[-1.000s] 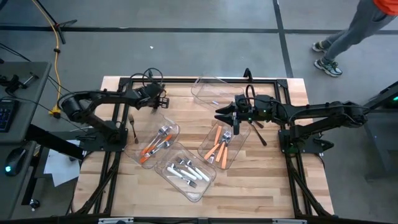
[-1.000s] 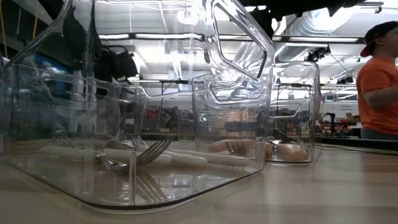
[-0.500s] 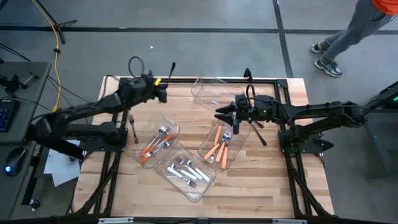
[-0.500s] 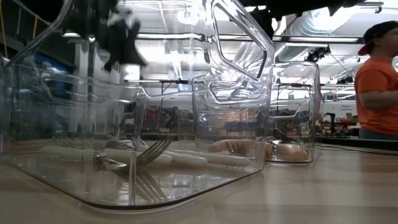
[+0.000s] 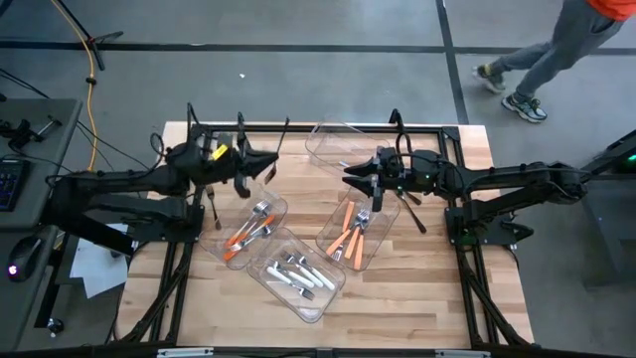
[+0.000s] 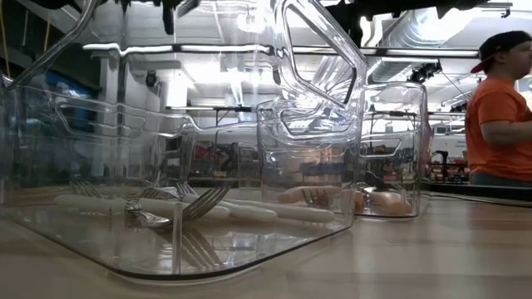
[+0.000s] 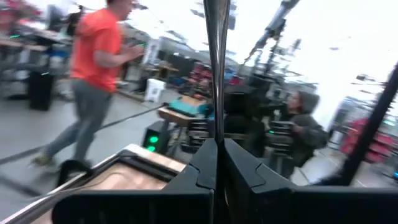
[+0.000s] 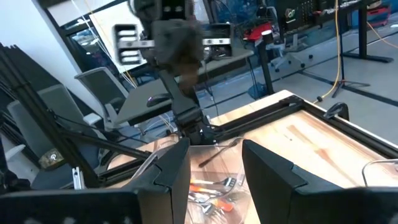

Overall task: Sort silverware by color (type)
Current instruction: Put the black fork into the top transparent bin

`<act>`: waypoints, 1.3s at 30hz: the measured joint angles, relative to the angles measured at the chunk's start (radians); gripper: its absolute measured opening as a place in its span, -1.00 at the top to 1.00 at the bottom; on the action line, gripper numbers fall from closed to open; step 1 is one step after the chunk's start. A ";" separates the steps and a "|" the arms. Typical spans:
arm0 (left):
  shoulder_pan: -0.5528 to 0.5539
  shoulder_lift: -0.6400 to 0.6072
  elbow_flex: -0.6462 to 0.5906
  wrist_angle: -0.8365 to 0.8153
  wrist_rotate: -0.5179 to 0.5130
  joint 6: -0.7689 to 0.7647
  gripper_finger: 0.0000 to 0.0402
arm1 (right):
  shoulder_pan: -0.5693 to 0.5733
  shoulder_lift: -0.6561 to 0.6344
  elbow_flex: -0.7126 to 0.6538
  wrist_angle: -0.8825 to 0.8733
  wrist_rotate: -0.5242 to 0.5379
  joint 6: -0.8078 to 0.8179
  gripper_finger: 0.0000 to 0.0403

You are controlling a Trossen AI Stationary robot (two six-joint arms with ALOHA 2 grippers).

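Note:
My left gripper [image 5: 260, 167] hovers over the table's far left part, pointing about level, shut on a thin black utensil [image 5: 281, 137]. Silverware lies in three clear bins: orange and silver pieces [image 5: 250, 229], white-handled pieces [image 5: 298, 273], and orange-handled pieces [image 5: 353, 231]. A black fork [image 5: 212, 204] lies flat on the wood, left of the bins. My right gripper [image 5: 350, 181] hangs open above the far end of the orange bin, holding nothing. My left gripper pinches the black utensil near its middle between its two fingers. The utensil's long thin part [image 7: 217, 56] sticks out past the fingertips, at a steep angle to them. It is lifted clear of the table and the bins.
An empty clear bin [image 5: 333, 144] stands at the far middle. A dark utensil [image 5: 415, 214] lies on the wood right of the orange bin. A black frame [image 5: 328, 127] runs along the table's edges. A person [image 5: 552, 45] walks past beyond the far right corner.
My left gripper has risen from the table's far left part and tipped from pointing down to about level. It has carried the black utensil up clear of the wood. The person has walked on along the far side.

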 joint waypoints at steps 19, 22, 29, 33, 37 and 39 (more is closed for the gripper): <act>-0.225 0.197 0.000 0.338 -0.065 0.060 1.00 | 0.001 0.000 0.000 -0.003 -0.027 -0.001 0.36; -0.225 0.197 0.000 0.341 -0.065 0.060 1.00 | 0.001 0.000 0.000 -0.003 -0.029 -0.001 0.36; -0.225 0.196 0.000 0.340 -0.065 0.060 1.00 | 0.001 0.000 0.000 -0.005 -0.029 -0.001 0.36; -0.224 0.196 0.000 0.340 -0.067 0.060 1.00 | 0.001 0.000 0.000 -0.005 -0.029 -0.001 0.36; -0.224 0.196 0.000 0.339 -0.058 0.060 1.00 | 0.001 0.000 0.000 0.030 -0.029 -0.001 0.36; -0.224 0.196 0.000 0.332 -0.049 0.061 1.00 | 0.001 0.004 0.000 0.069 -0.029 -0.001 0.36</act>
